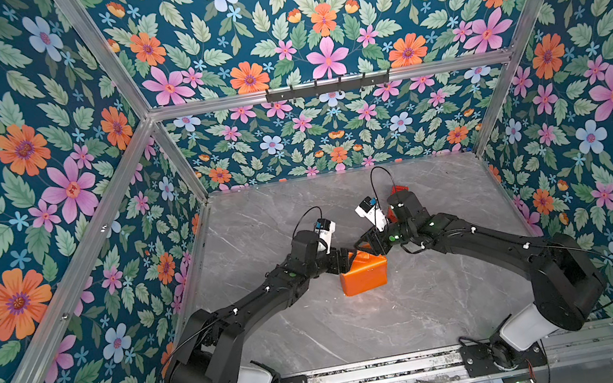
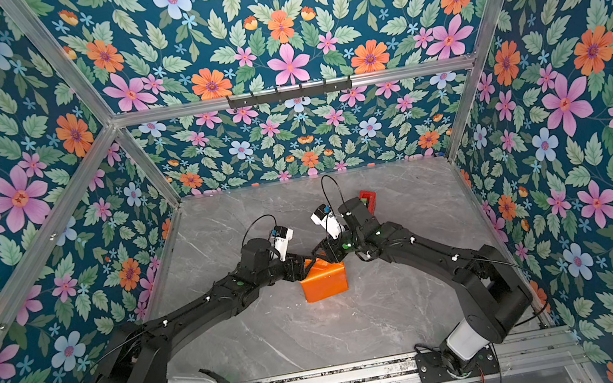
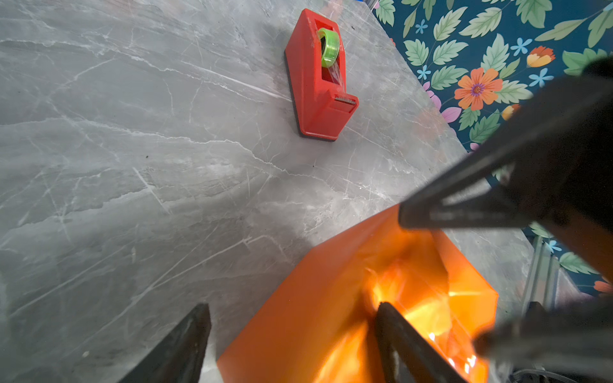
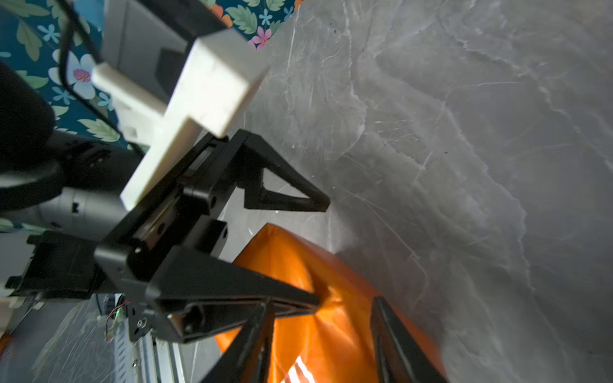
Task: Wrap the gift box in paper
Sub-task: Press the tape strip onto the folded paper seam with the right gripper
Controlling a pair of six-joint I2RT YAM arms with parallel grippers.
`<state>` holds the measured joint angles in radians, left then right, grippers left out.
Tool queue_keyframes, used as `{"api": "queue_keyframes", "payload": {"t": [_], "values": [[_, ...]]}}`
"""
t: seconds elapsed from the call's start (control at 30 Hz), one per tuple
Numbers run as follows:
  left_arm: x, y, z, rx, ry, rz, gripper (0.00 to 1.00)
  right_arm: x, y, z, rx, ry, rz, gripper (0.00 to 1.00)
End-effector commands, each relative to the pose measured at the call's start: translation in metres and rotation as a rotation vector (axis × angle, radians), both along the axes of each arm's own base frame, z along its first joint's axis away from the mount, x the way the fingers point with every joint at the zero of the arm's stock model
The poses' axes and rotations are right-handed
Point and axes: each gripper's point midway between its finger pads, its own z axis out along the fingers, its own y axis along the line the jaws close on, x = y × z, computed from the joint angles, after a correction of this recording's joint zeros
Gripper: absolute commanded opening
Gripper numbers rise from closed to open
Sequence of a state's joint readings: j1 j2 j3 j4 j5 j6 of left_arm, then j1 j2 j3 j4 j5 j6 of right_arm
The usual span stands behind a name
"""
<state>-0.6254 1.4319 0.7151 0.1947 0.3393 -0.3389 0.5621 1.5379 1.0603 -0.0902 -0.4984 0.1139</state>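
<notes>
Desk (image 1: 400,311) surface lies bare nearest the arm bases. Past it, mid-desk, sits the orange paper (image 1: 363,278), folded into a block that hides the gift box completely. At its far end both arms meet over a raised, crumpled flap. The left end effector (image 3: 292,311) stands wide, one finger on the flap, the other out over the desk. The right end effector (image 4: 321,301) has its fingers apart astride the fold, clamping nothing. Farther back, well apart, sits the red tape dispenser (image 3: 318,83). No tape shows on that flap, so I judge the glossy sheet may spring open, or the package skid, once a finger lifts.
</notes>
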Motion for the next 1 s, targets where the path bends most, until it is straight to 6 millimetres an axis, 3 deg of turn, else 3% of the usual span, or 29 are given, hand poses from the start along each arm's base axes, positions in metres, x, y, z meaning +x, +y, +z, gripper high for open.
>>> {"api": "queue_keyframes", "payload": {"t": [0.0, 0.07, 0.13, 0.33, 0.5, 0.73, 0.97], "values": [[-0.022, 0.021, -0.041, 0.153, 0.128, -0.006, 0.8, 0.02, -0.019, 0.003, -0.014, 0.037, -0.134, 0.5], [-0.022, 0.021, -0.041, 0.153, 0.129, -0.008, 0.8, 0.018, -0.026, 0.01, 0.007, 0.066, -0.164, 0.5], [-0.022, 0.021, -0.04, 0.151, 0.127, -0.007, 0.8, 0.0, -0.024, 0.017, 0.032, 0.093, -0.121, 0.45], [-0.022, 0.021, -0.04, 0.15, 0.126, -0.007, 0.8, -0.052, -0.012, 0.01, 0.034, 0.238, -0.036, 0.19], [-0.022, 0.021, -0.04, 0.149, 0.127, -0.007, 0.8, -0.053, -0.006, -0.007, 0.033, 0.315, -0.041, 0.06], [-0.023, 0.022, -0.041, 0.152, 0.127, -0.005, 0.8, -0.047, 0.003, -0.013, 0.033, 0.331, -0.029, 0.04], [-0.023, 0.022, -0.041, 0.152, 0.125, -0.007, 0.8, -0.039, -0.001, -0.028, -0.023, 0.344, -0.071, 0.03]]}}
